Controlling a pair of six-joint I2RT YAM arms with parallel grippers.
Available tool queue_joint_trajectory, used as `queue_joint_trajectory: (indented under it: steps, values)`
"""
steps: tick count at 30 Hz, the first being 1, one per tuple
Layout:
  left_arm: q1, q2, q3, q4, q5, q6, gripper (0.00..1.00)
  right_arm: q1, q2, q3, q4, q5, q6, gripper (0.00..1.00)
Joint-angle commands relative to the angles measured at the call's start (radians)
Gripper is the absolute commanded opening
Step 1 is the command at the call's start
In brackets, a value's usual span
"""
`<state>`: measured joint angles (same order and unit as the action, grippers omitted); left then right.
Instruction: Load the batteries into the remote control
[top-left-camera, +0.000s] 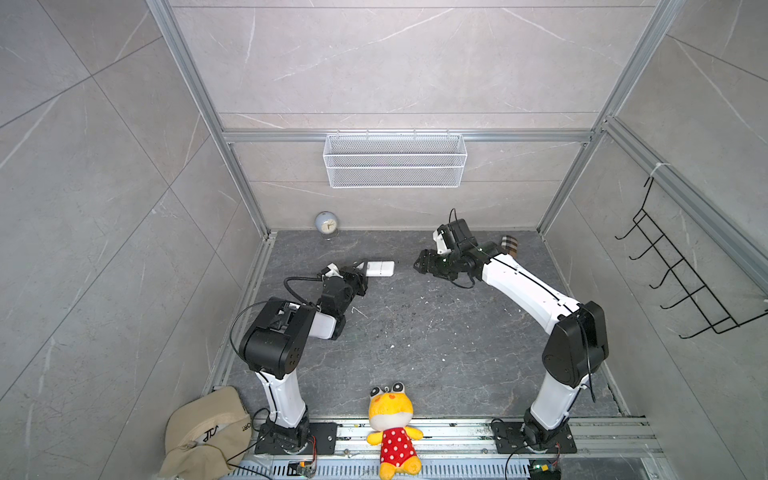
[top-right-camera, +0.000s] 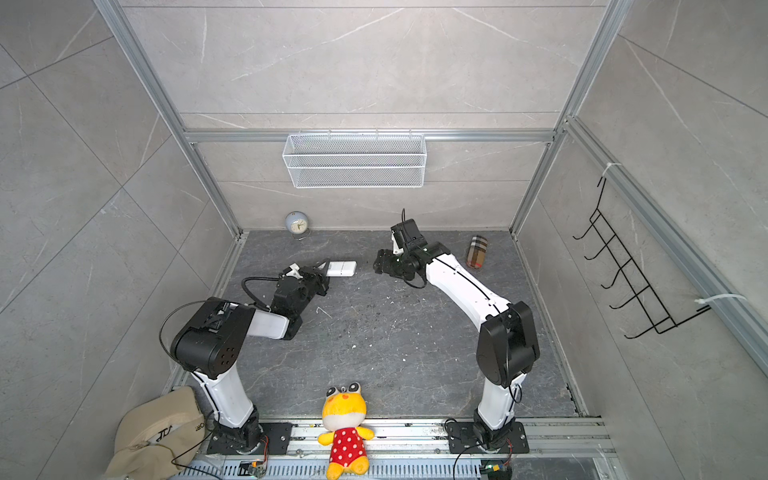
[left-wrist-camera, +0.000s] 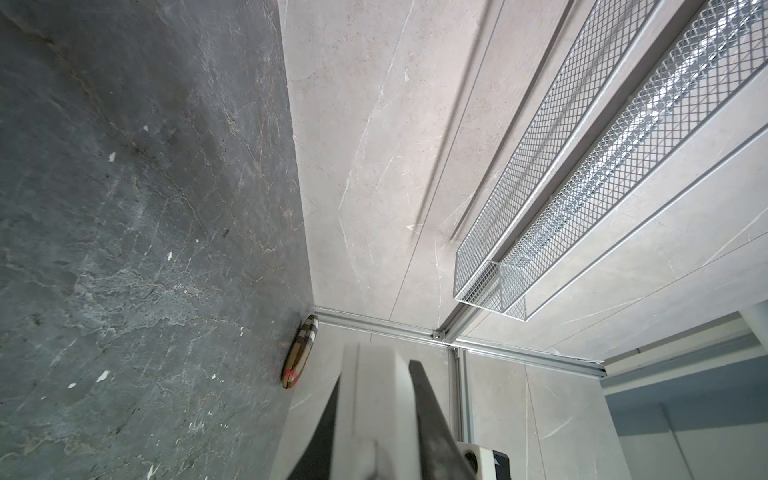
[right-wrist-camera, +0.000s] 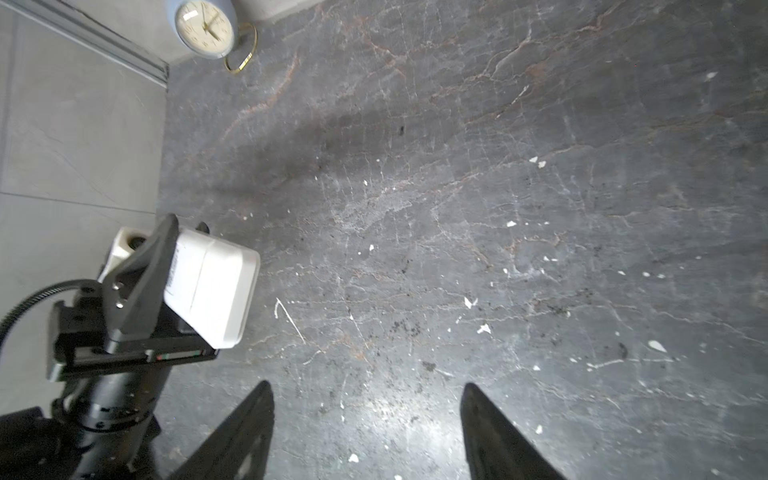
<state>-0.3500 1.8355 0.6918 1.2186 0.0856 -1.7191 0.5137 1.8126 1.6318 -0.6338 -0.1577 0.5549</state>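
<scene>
**Hands.** L hand (top-left-camera: 360, 269): fingers clamped on one end of the remote control (top-left-camera: 380, 268), one on each broad face. The rest of the body sticks out to the right, twd scene centre. Same in both top views: L hand (top-right-camera: 324, 270), remote control (top-right-camera: 341, 268). R wrist view shows the remote control (right-wrist-camera: 212, 286) w/ a plain white face up, a seam line across it and small print near the gripped end. It looks lifted off the surface, not resting on it. L wrist view has it edge-on (left-wrist-camera: 370, 395) betw. two dark fingers (left-wrist-camera: 428, 411).

R hand (top-left-camera: 419, 264) (top-right-camera: 379, 264): jaws well apart, gripping nothing. It faces the remote's free end from the right, near but not touching. In its own wrist view (right-wrist-camera: 365, 388) only bare surface shows betw. the fingers (right-wrist-camera: 253, 415).

**Containers.** White wire-mesh basket (top-left-camera: 395, 160) (left-wrist-camera: 582, 174) hangs from the rail on the far wall, approx centre, above the surface. Wall tile shows through its mesh.

**Surface.** Dark grey stone-look slab (top-left-camera: 415, 332) w/ pale veins and white flecks.
- Far left, by the far wall: small round clock (top-left-camera: 326, 223) (right-wrist-camera: 203, 27).
- Far right, by the wall: plaid pouch (top-right-camera: 478, 252) (left-wrist-camera: 300, 351), lying down.
- Near edge, centre: yellow plush toy (top-left-camera: 392, 428) in a red dotted outfit, on the base rail.
- Near left: beige cap (top-left-camera: 203, 432).

**Room.** Grey tiled walls in an aluminium frame. Black wire hook rack (top-left-camera: 681, 270) on the right wall.
</scene>
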Motion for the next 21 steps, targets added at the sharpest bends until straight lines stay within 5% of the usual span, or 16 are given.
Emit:
queue_joint_trajectory:
  steps: [1, 21]
  values:
    - [-0.009, -0.027, 0.037, 0.042, 0.015, 0.039, 0.11, 0.028, 0.047, 0.059, -0.109, 0.090, -0.064, 0.72]
    - [-0.043, -0.022, 0.068, 0.032, 0.003, 0.041, 0.11, 0.103, 0.232, 0.310, -0.295, 0.252, -0.088, 0.78]
